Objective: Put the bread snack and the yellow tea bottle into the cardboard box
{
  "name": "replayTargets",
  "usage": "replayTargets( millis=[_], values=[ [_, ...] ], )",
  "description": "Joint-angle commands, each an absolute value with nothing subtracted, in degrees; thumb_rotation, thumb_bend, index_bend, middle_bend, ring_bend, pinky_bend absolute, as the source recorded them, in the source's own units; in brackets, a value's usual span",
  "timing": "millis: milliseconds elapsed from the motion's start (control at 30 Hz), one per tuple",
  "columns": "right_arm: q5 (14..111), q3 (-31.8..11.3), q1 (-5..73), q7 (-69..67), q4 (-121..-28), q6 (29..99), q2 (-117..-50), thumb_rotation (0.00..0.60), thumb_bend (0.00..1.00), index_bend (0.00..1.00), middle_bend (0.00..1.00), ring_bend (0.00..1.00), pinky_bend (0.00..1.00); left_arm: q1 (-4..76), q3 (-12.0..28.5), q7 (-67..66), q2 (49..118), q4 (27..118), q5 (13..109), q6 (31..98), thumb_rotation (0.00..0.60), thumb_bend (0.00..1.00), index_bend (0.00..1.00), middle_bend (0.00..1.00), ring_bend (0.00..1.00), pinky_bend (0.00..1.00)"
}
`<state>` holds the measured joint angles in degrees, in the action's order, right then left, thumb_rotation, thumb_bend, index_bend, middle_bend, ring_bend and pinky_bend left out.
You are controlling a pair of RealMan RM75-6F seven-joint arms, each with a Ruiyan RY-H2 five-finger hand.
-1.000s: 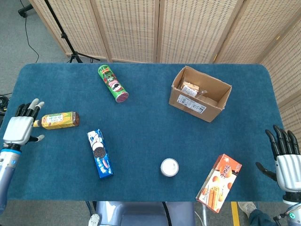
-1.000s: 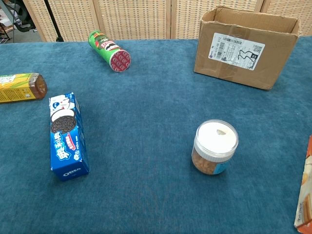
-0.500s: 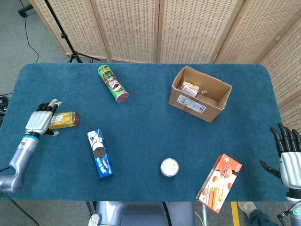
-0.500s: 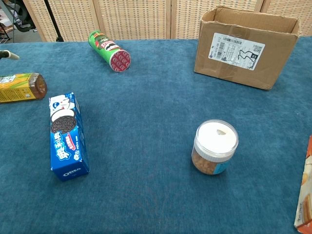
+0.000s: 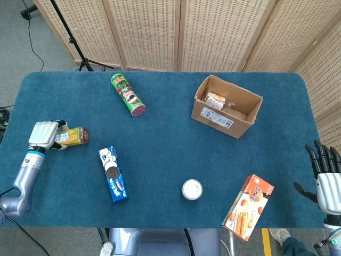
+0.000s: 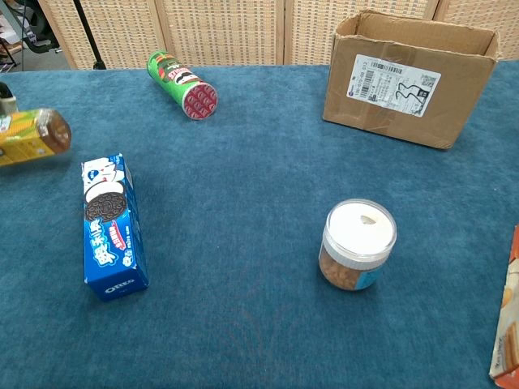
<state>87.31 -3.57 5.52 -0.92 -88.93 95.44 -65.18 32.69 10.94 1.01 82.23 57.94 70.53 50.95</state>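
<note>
Your left hand (image 5: 43,134) gripped the yellow tea bottle (image 5: 73,135), which lay just right of its knuckles. Your right hand (image 5: 327,181) was unclenched, fingers spread, holding nothing. Well up-left of it, the cardboard box (image 5: 238,121) held the bread snack (image 5: 215,100).

A matt, napped dark-blue cloth tabletop (image 5: 170,138) carries everything. At far right sits the brown corrugated cardboard box (image 5: 226,106), dull and creased, with a smooth white paper label. The green cylindrical crisp can (image 5: 128,94) is glossy. The blue rectangular biscuit carton (image 6: 112,227) is printed card with a slight sheen. The clear plastic jar with a white lid (image 6: 358,245) shines. The yellow tea bottle (image 6: 28,138), far left, is glossy plastic.
</note>
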Motion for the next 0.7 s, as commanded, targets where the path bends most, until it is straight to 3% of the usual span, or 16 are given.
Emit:
replayTargets(
  millis=[33, 100, 300, 533, 700],
  values=[
    [87.5, -3.7, 5.4, -1.0, -89.1, 95.5, -65.1, 0.6, 0.0, 0.0, 0.0, 0.0, 0.0, 31.8, 11.3, 2.2, 79.1, 63.1, 74.3, 56.7, 0.6, 0.37, 0.69, 0.54, 0.47, 0.5],
    [87.8, -3.9, 5.3, -1.1, -89.3, 95.5, -65.0, 0.6, 0.0, 0.0, 0.0, 0.0, 0.0, 31.9, 11.4, 2.0, 77.0, 67.6, 79.6, 63.1, 0.6, 0.36, 0.69, 0.54, 0.47, 0.5],
    [87.9, -4.3, 5.0, -1.4, -89.5, 95.1, -64.7, 0.6, 0.0, 0.0, 0.0, 0.0, 0.0, 35.0, 10.6, -2.3, 75.1, 75.0, 91.3, 71.2, 0.6, 0.32, 0.69, 0.54, 0.47, 0.5],
    [87.7, -4.9, 4.8, -1.3, -89.5, 94.5, -64.5, 0.6, 0.0, 0.0, 0.0, 0.0, 0.0, 45.6, 9.5, -13.9, 81.1, 72.4, 104.6, 69.5, 0.6, 0.24, 0.69, 0.54, 0.47, 0.5],
    [87.0, -5.3, 4.8, -1.2, -89.3, 93.6, -64.6, 0.6, 0.0, 0.0, 0.0, 0.0, 0.0, 52.9, 9.2, -14.9, 87.6, 66.9, 108.3, 65.7, 0.6, 0.24, 0.69, 0.54, 0.47, 0.5]
  ],
)
